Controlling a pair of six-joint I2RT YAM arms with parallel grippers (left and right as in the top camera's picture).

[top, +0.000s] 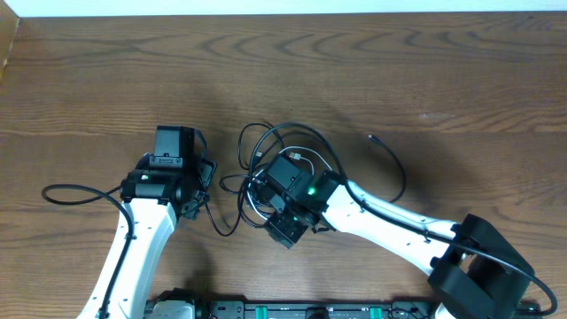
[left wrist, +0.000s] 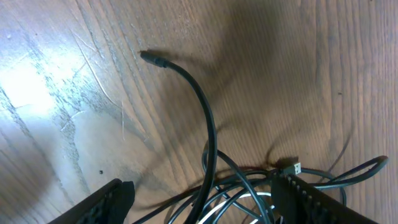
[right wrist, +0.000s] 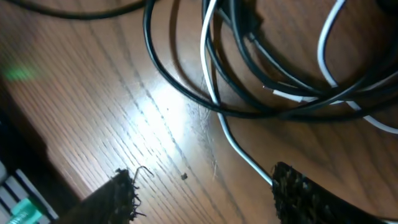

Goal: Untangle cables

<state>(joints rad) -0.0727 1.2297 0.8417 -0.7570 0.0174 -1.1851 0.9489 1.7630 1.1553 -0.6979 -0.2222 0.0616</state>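
Under the right wrist, several thin black cables (right wrist: 163, 76) curve over one another, with a white cable (right wrist: 221, 121) threading through them and running down beside one of the right fingers (right wrist: 311, 196). Those fingers are released, spread wide with bare wood between them and clamped on nothing. From the left wrist, one black cable rises out of the knot and arcs away to a small plug end (left wrist: 152, 60) lying alone on the wood. The left fingers (left wrist: 102, 205) are also released, standing well apart with the edge of the tangle lying between them.

The counter (top: 399, 71) is dark brown wood grain, glossy where light strikes it. From above, the tangle lies mid-counter. One loose black strand (top: 400, 173) trails off to its right. A pale strip runs along the far edge.

Both white arms reach in from the near side. The left arm (top: 133, 248) is beside the tangle. The right arm (top: 390, 217) is angled across and stands over it.
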